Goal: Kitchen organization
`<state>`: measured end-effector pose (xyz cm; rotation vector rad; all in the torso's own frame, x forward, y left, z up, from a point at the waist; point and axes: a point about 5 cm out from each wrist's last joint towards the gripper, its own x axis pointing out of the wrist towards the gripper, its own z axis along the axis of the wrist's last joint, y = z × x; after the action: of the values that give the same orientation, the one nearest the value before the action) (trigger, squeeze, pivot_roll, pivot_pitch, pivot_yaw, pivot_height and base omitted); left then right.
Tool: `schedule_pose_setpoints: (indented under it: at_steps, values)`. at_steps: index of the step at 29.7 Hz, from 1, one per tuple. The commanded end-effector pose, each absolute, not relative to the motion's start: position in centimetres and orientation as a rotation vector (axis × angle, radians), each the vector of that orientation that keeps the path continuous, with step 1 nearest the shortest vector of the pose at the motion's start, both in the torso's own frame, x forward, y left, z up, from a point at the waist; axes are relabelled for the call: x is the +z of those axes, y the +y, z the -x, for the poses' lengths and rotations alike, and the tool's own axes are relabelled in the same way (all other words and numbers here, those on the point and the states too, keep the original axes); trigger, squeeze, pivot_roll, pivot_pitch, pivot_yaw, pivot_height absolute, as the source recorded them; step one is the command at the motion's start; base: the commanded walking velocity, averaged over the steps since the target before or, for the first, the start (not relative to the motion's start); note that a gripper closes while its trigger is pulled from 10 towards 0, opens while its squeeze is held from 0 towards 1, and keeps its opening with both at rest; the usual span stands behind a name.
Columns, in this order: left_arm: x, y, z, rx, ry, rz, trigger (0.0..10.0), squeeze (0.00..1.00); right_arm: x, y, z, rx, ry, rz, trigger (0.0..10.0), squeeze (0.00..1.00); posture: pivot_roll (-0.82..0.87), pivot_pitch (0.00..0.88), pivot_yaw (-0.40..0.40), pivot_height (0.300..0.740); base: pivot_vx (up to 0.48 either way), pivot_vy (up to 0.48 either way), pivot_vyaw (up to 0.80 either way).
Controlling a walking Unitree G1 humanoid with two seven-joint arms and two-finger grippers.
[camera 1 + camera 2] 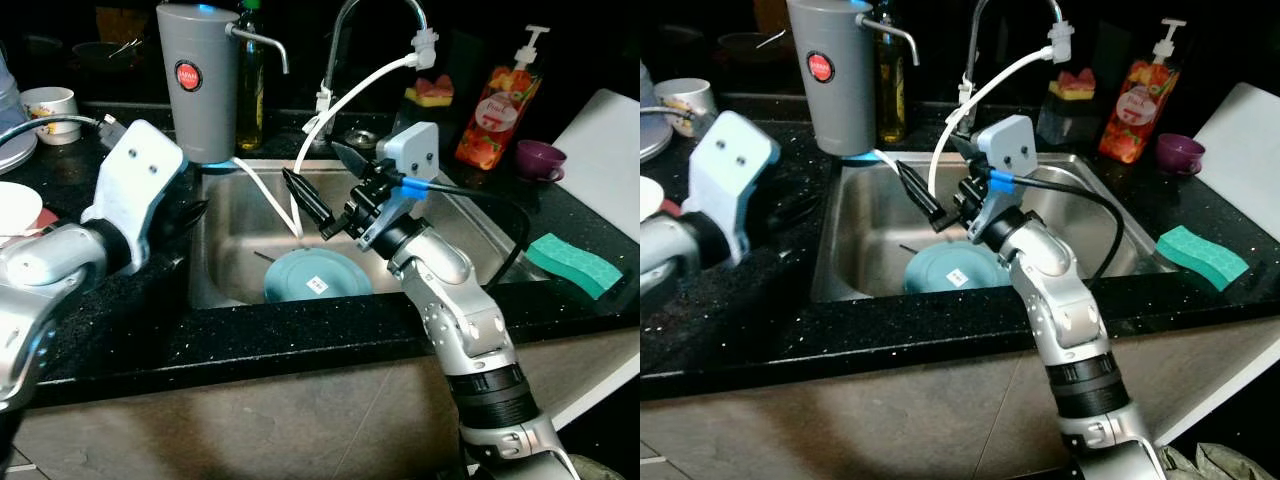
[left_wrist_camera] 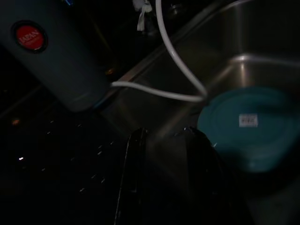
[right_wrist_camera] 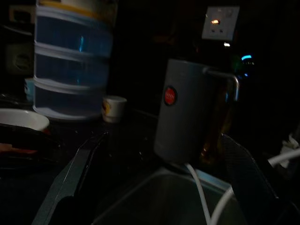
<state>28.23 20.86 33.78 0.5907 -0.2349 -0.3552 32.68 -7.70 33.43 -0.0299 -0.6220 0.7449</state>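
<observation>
Steel sink point(image 1: 470, 215) — 1 teal plate point(image 1: 316, 275); right gripper point(image 1: 330, 180) spread, left gripper point(image 1: 190, 215) unclear.

A round teal plate point(image 1: 317, 277) lies in the steel sink point(image 1: 466, 216), at the near side of the basin, roughly central. It seems to rest upside down, its flat base facing up with a small white label near the middle, though the dim light leaves that uncertain. It sits flat or nearly so against the basin floor. A thin white hose point(image 1: 340, 105) hangs down into the sink just beyond the plate's far edge.
</observation>
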Motion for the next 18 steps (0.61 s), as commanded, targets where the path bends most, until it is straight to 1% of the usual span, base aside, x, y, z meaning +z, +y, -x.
schedule_pose_setpoints:
  at_steps: [1, 2, 3, 4, 6, 7, 9, 10, 11, 13, 15, 16, 17, 18]
  values:
    - [34.6, 21.4, -27.1, -0.378, -0.263, -0.658, 10.0, 0.00, 33.8, -8.1, -32.4, 0.749, -0.635, 0.000, 10.0, 0.00, 0.27, 0.136, -0.138, 0.740, 0.000, 0.000, 0.00]
    - [34.6, 21.4, -27.1, -0.378, -0.263, -0.658, 10.0, 0.00, 33.8, -8.1, -32.4, 0.749, -0.635, 0.000, 10.0, 0.00, 0.27, 0.136, -0.138, 0.740, 0.000, 0.000, 0.00]
    - [35.3, 22.6, -26.5, -0.360, -0.262, -0.702, 10.0, 0.00, 34.0, -8.3, -32.4, 0.742, -0.639, -0.016, 10.0, 0.00, 0.28, 0.137, -0.139, 0.740, 0.000, 0.000, 0.00]
    - [35.3, 22.6, -26.5, -0.360, -0.262, -0.702, 10.0, 0.00, 34.0, -8.3, -32.4, 0.742, -0.639, -0.016, 10.0, 0.00, 0.28, 0.137, -0.139, 0.740, 0.000, 0.000, 0.00]
    - [37.3, 25.8, -25.3, -0.292, -0.239, -0.825, 10.0, 0.00, 34.2, -8.8, -32.6, 0.717, -0.641, -0.044, 10.0, 0.00, 0.28, 0.137, -0.146, 0.740, 0.000, 0.000, 0.00]
    - [37.3, 25.8, -25.3, -0.292, -0.239, -0.825, 10.0, 0.00, 34.2, -8.8, -32.6, 0.717, -0.641, -0.044, 10.0, 0.00, 0.28, 0.137, -0.146, 0.740, 0.000, 0.000, 0.00]
    - [38.7, 28.5, -24.8, -0.232, -0.180, -0.949, 10.0, 0.00, 34.3, -8.9, -32.9, 0.698, -0.639, -0.055, 10.0, 0.00, 0.29, 0.141, -0.147, 0.740, 0.000, 0.000, 0.00]
    - [38.7, 28.5, -24.8, -0.232, -0.180, -0.949, 10.0, 0.00, 34.3, -8.9, -32.9, 0.698, -0.639, -0.055, 10.0, 0.00, 0.29, 0.141, -0.147, 0.740, 0.000, 0.000, 0.00]
    - [39.1, 30.3, -24.8, -0.197, -0.111, -1.041, 10.0, 0.00, 34.3, -8.8, -33.0, 0.693, -0.635, -0.057, 10.0, 0.00, 0.30, 0.147, -0.146, 0.740, 0.000, 0.000, 0.00]
    - [39.2, 32.7, -24.8, -0.173, 0.025, -1.195, 10.0, 0.00, 34.2, -8.8, -33.0, 0.692, -0.627, -0.062, 10.0, 0.00, 0.31, 0.147, -0.140, 0.740, 0.000, 0.000, 0.00]
    - [39.1, 33.7, -24.7, -0.186, 0.092, -1.247, 10.0, 0.00, 34.1, -8.7, -33.0, 0.692, -0.623, -0.063, 10.0, 0.00, 0.31, 0.141, -0.133, 0.740, 0.000, 0.000, 0.00]
    - [39.1, 33.9, -24.6, -0.194, 0.106, -1.251, 10.0, 0.57, 34.0, -8.7, -33.0, 0.692, -0.622, -0.063, 10.0, 0.00, 0.31, 0.141, -0.133, 0.740, 0.000, 0.000, 0.00]
    - [39.4, 34.4, -24.5, -0.186, 0.149, -1.298, 10.0, 0.91, 33.9, -8.7, -33.0, 0.691, -0.620, -0.064, 10.0, 0.00, 0.31, 0.137, -0.126, 0.740, 0.000, 0.000, 0.00]
    - [39.5, 34.8, -24.4, -0.180, 0.181, -1.333, 10.0, 0.91, 33.9, -8.7, -33.0, 0.689, -0.619, -0.065, 10.0, 0.00, 0.31, 0.137, -0.126, 0.740, 0.000, 0.000, 0.00]
